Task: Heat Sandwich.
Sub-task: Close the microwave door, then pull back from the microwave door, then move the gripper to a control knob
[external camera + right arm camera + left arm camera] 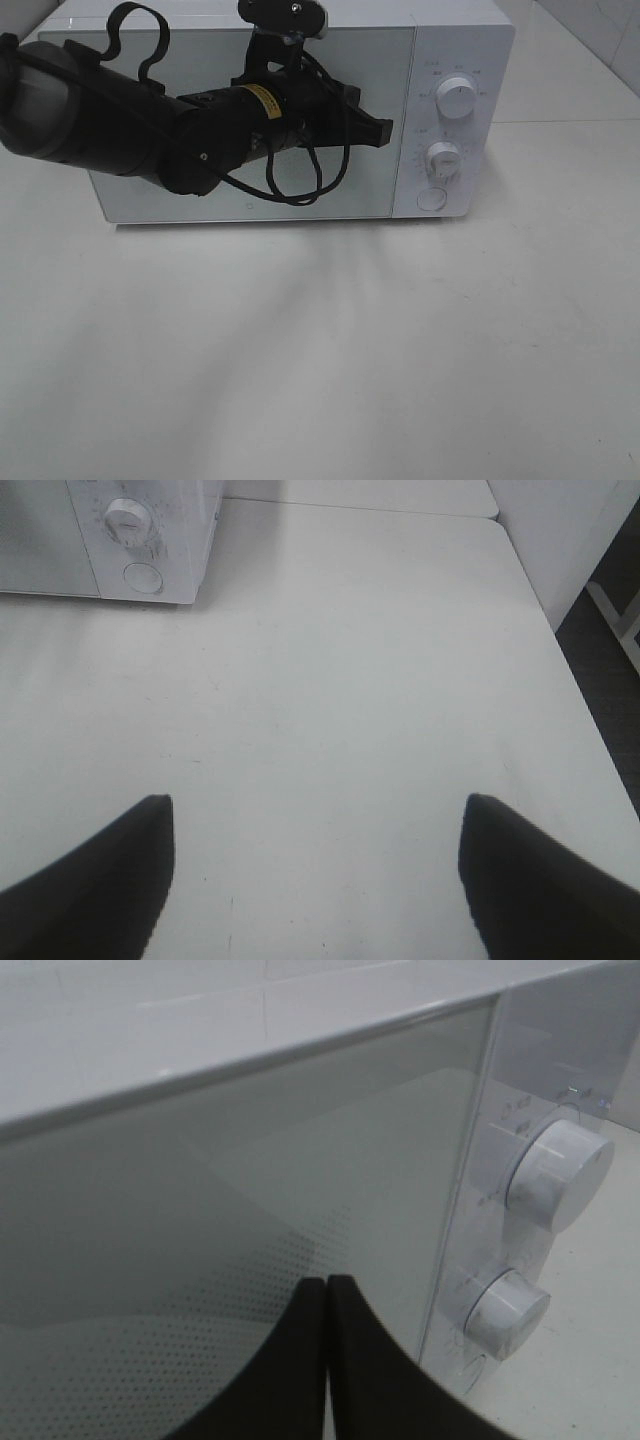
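Left jaws pressed together in front of the shut door (200,1210) of the microwave (455,40), just left of the lower dial (443,157). Right jaws spread wide over the worktop (330,680), well apart from the microwave. Whereabouts of the sandwich: cannot tell.

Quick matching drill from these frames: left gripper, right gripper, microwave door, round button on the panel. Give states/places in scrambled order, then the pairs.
Column one
1. left gripper
2. right gripper
3. microwave door
4. round button

Column two
A. closed, flush with the front
B. open, over the white table
C. just under the two knobs
D. shut, tips in front of the door

Pairs: 1-D, 2-B, 3-A, 4-C
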Robot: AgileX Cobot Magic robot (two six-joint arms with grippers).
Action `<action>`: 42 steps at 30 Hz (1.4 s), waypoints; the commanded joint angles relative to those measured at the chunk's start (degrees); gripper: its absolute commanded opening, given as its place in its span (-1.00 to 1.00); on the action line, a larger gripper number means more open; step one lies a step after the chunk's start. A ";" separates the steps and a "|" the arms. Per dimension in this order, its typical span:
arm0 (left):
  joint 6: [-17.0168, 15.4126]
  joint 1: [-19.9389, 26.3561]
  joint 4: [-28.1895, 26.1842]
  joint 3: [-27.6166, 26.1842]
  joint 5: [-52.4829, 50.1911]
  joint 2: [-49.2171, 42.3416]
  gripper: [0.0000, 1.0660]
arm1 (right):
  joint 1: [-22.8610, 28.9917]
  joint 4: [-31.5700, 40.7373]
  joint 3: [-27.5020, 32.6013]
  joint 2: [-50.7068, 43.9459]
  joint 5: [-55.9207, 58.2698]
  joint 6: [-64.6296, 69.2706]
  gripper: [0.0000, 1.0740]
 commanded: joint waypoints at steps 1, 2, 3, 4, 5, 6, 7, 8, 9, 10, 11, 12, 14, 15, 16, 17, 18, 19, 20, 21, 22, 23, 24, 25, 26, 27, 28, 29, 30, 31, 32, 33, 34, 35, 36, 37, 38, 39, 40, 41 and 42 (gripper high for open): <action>-0.11 1.55 -4.53 -1.26 -1.43 -0.69 -1.00 | -0.46 -0.06 0.29 -1.49 -0.63 0.29 0.42; -0.11 1.38 -4.53 -1.26 -0.69 -0.97 -1.00 | -0.46 -0.06 0.29 -1.49 -0.63 0.29 0.42; -0.11 1.20 -4.53 -1.26 -0.34 -1.26 -1.00 | -0.46 -0.06 0.29 -1.49 -0.63 0.29 0.42; -0.11 1.20 -4.53 -1.26 -0.34 -1.26 -1.00 | -0.46 -0.06 0.29 -1.49 -0.63 0.29 0.42; -0.11 0.92 -4.53 -1.26 0.86 -1.66 -1.00 | -0.46 -0.06 0.29 -1.49 -0.63 0.29 0.42; -0.11 0.74 -4.53 -1.26 1.60 -2.01 -1.00 | -0.46 -0.06 0.29 -1.49 -0.63 0.29 0.42; -0.11 0.74 -4.53 -1.26 2.06 -2.12 -1.00 | -0.46 -0.06 0.29 -1.49 -0.63 0.29 0.42; -0.11 0.57 -4.53 -1.15 2.75 -2.29 -1.00 | -0.46 -0.06 0.29 -1.49 -0.63 0.29 0.42; -0.11 0.11 -4.53 -0.69 4.13 -2.92 -1.00 | -0.46 -0.06 0.29 -1.49 -0.63 0.29 0.42; -0.11 0.11 -4.53 -0.69 4.13 -2.92 -1.00 | -0.46 -0.06 0.29 -1.49 -0.63 0.29 0.42; -0.11 -0.06 -4.53 -0.29 4.18 -3.21 -1.00 | -0.46 -0.06 0.29 -1.49 -0.63 0.29 0.42; -0.11 -0.52 -4.53 0.40 4.47 -3.72 -1.00 | -0.46 -0.06 0.29 -1.49 -0.63 0.29 0.42; -0.17 -1.26 -4.64 3.55 4.41 -5.33 -1.00 | -0.46 -0.06 0.29 -1.49 -0.63 0.29 0.42; -0.17 -1.26 -4.64 3.55 4.41 -5.33 -1.00 | -0.46 -0.06 0.29 -1.49 -0.63 0.29 0.42; -0.11 -1.43 -4.64 4.53 4.41 -6.02 -1.00 | -0.46 -0.06 0.29 -1.49 -0.63 0.29 0.42; -0.17 -1.43 -4.70 5.67 4.30 -6.82 -1.00 | -0.46 -0.06 0.29 -1.49 -0.63 0.29 0.42; -0.29 -1.78 -4.70 6.53 4.41 -7.33 -1.00 | -0.46 -0.06 0.29 -1.49 -0.63 0.29 0.42; -0.29 -2.12 -4.70 8.71 4.47 -8.82 -1.00 | -0.46 -0.06 0.29 -1.49 -0.63 0.29 0.42; -0.29 -2.12 -4.70 8.71 4.47 -8.82 -1.00 | -0.46 -0.06 0.29 -1.49 -0.63 0.29 0.42; -0.63 -2.23 -4.70 9.68 4.76 -9.51 -1.00 | -0.46 -0.06 0.29 -1.49 -0.63 0.29 0.42; -0.29 -2.64 -4.70 10.60 5.04 -10.20 -1.00 | -0.46 -0.06 0.29 -1.49 -0.63 0.29 0.42; -0.29 -2.69 -4.70 11.52 5.27 -11.00 -1.00 | -0.46 -0.06 0.29 -1.49 -0.63 0.29 0.42; -0.29 -2.81 -4.70 13.12 5.90 -12.43 -1.00 | -0.46 -0.06 0.29 -1.49 -0.63 0.29 0.42; -0.29 -2.81 -4.70 13.12 5.90 -12.43 -1.00 | -0.46 -0.06 0.29 -1.49 -0.63 0.29 0.42; -0.29 -2.81 -4.70 13.81 6.88 -13.24 -0.99 | -0.46 -0.06 0.29 -1.49 -0.63 0.29 0.42; -0.29 -2.81 -4.58 14.27 8.48 -14.04 -0.97 | -0.46 -0.06 0.29 -1.49 -0.63 0.29 0.42; -0.11 -2.75 -4.53 15.01 12.83 -15.36 -0.84 | -0.46 -0.06 0.29 -1.49 -0.63 0.29 0.42; -0.11 -2.75 -4.53 15.01 15.81 -16.04 -0.69 | -0.46 -0.06 0.29 -1.49 -0.63 0.29 0.42; -0.11 -2.75 -4.53 15.01 15.81 -16.04 -0.69 | -0.46 -0.06 0.29 -1.49 -0.63 0.29 0.42; -0.11 -2.75 -4.53 15.01 18.16 -16.62 -0.53 | -0.46 -0.06 0.29 -1.49 -0.63 0.29 0.42; -0.17 -2.75 -4.58 14.95 23.03 -17.70 0.04 | -0.46 -0.06 0.29 -1.49 -0.63 0.29 0.42; -0.23 -2.75 -4.81 14.95 25.38 -18.28 0.36 | -0.46 -0.06 0.29 -1.49 -0.63 0.29 0.42; -0.23 -2.75 -4.81 14.95 25.38 -18.28 0.36 | -0.46 -0.06 0.29 -1.49 -0.63 0.29 0.42; -0.63 -2.75 -5.33 14.95 27.67 -18.74 0.66 | -0.46 -0.06 0.29 -1.49 -0.63 0.29 0.42; -0.11 -2.75 -5.67 14.95 33.23 -19.65 0.91 | -0.46 -0.06 0.29 -1.49 -0.63 0.29 0.42; -0.06 -2.75 -5.50 14.95 36.10 -20.28 0.95 | -0.46 -0.06 0.29 -1.49 -0.63 0.29 0.42; -0.06 -2.75 -5.21 14.95 38.22 -20.68 0.94 | -0.46 -0.06 0.29 -1.49 -0.63 0.29 0.42; -0.06 -2.75 -5.21 14.95 38.22 -20.68 0.94 | -0.46 -0.06 0.29 -1.49 -0.63 0.29 0.42; -0.06 -2.75 -4.98 14.95 40.51 -21.26 0.94 | -0.46 -0.06 0.29 -1.49 -0.63 0.29 0.42; -0.06 -2.75 -4.47 14.95 44.29 -22.35 0.94 | -0.46 -0.06 0.29 -1.49 -0.63 0.29 0.42; -0.06 -2.75 -4.24 14.95 46.52 -22.92 0.94 | -0.46 -0.06 0.29 -1.49 -0.63 0.29 0.42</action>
